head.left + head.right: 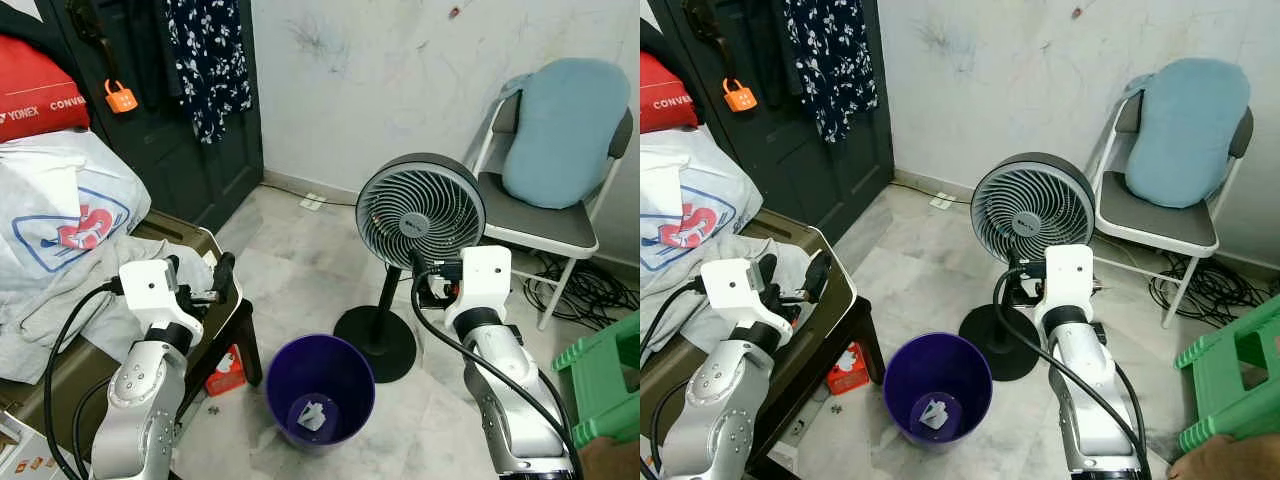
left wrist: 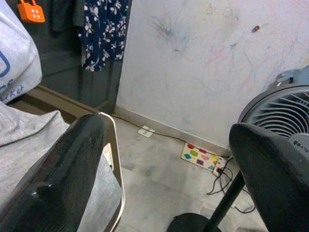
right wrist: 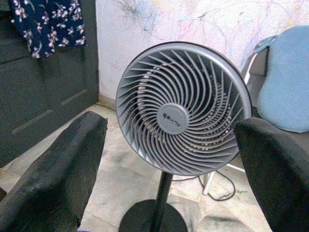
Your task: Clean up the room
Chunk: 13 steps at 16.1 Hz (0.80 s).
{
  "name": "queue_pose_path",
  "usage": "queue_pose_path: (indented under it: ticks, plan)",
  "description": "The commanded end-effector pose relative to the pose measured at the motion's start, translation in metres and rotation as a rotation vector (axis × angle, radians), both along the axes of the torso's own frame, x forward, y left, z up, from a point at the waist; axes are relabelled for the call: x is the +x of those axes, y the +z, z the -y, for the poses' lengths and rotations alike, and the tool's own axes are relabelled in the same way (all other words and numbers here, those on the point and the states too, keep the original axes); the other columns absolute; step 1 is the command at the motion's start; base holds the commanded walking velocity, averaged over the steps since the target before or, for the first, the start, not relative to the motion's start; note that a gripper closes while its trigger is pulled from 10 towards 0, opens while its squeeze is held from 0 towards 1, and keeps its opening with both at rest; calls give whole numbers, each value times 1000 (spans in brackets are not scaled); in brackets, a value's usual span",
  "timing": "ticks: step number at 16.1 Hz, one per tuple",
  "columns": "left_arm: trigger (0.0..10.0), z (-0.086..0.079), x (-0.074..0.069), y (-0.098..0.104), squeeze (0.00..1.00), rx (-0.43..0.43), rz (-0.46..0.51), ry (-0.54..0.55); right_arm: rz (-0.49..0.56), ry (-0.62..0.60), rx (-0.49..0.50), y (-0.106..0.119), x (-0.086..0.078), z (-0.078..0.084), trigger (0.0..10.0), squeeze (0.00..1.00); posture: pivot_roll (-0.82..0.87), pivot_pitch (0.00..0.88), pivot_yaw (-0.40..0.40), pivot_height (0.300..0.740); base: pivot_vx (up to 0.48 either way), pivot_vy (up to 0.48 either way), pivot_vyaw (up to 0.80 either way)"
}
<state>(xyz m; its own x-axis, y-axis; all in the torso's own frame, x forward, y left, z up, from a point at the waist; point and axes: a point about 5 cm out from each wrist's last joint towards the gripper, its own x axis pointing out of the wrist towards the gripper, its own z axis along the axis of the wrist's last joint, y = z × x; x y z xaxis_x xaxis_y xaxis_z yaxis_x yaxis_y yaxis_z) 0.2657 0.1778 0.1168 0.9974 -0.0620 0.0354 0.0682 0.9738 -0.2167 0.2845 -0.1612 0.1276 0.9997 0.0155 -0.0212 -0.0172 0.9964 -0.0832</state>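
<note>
your left gripper (image 2: 164, 169) and right gripper (image 3: 169, 169) both hang spread and empty — the purple bin (image 1: 320, 388) sits on the floor between them, crumpled paper (image 1: 312, 415) inside.

We are in a lived-in room of a home, with a scuffed, scribbled-on white wall (image 1: 400, 70) at twelve o'clock and a marble-tile floor (image 1: 290, 250). A pedestal fan (image 1: 420, 212) stands at one o'clock beside a folding chair (image 1: 535, 225) holding a blue cushion (image 1: 565, 130), and a purple waste bin (image 1: 320, 388) sits just ahead. At ten o'clock a floral garment (image 1: 208, 60) hangs on a dark door (image 1: 170, 140), and clothes and bags (image 1: 60, 230) pile on a low table at nine.
</note>
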Motion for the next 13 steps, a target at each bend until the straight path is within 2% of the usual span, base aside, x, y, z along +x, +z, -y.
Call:
queue_pose_path:
  ticks: [1,4,13]
  plan:
    - [10000,-3,-1,4,0,6,12,18,20,2,-10,5,1,-2,10000,0,-102,0,2,740,0,0,0]
    - [10000,1,0,7,0,5,20,11,50,41,-36,13,7,-11,10000,0,-98,0,-1,740,0,0,800]
    - [10000,2,-4,11,0,14,20,20,51,66,-32,15,6,-12,10000,0,-94,0,-16,740,0,0,800]
